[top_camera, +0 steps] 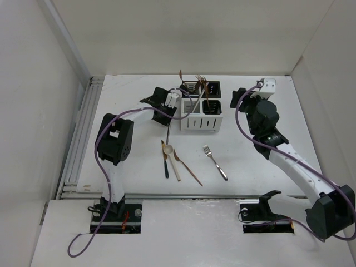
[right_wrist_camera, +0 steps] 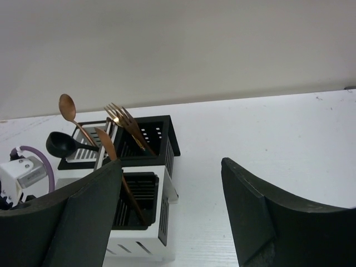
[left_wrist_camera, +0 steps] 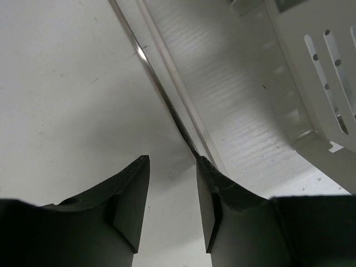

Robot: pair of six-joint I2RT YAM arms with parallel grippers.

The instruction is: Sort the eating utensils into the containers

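Observation:
The caddy stands at the back centre and holds copper spoons, a copper fork and a black spoon. On the table in front lie a silver fork, a copper utensil, a white-bowled spoon and a black utensil. My left gripper is open just left of the caddy. A thin silver handle touches the tip of its right finger, with nothing between the jaws. My right gripper is open and empty, right of the caddy.
White walls enclose the table on the left, back and right. A metal rail runs along the table's left edge. The left arm's purple cable loops close to the caddy's left side.

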